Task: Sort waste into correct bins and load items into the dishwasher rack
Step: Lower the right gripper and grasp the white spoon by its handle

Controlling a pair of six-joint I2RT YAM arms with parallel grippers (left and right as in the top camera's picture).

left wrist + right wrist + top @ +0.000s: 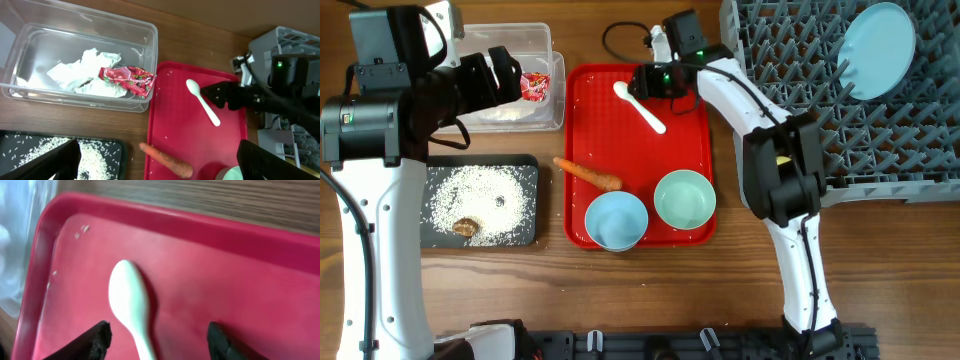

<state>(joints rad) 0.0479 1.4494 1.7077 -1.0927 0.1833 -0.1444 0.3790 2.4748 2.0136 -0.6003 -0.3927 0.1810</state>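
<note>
Overhead, the right arm (740, 95) stretches over the red tray (695, 150), right pincer (157, 332) spread astride the white spoon (640, 105), while the left pincer (510, 72) hangs spread above the clear tub (150, 35) holding tissue (75, 72) and wrapper (129, 79).

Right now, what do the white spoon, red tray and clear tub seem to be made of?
White spoon: probably plastic, smooth, dull sheen; ceramic not excluded. Red tray: moulded plastic, faintly glossy, rounded raised rim. Clear tub: transparent plastic; the tissue shows through its walls.

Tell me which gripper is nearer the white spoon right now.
Right. The right gripper sits at the white spoon on the red tray, jaws open either side of it. The left gripper hangs over the clear tub, off the tray.
</note>
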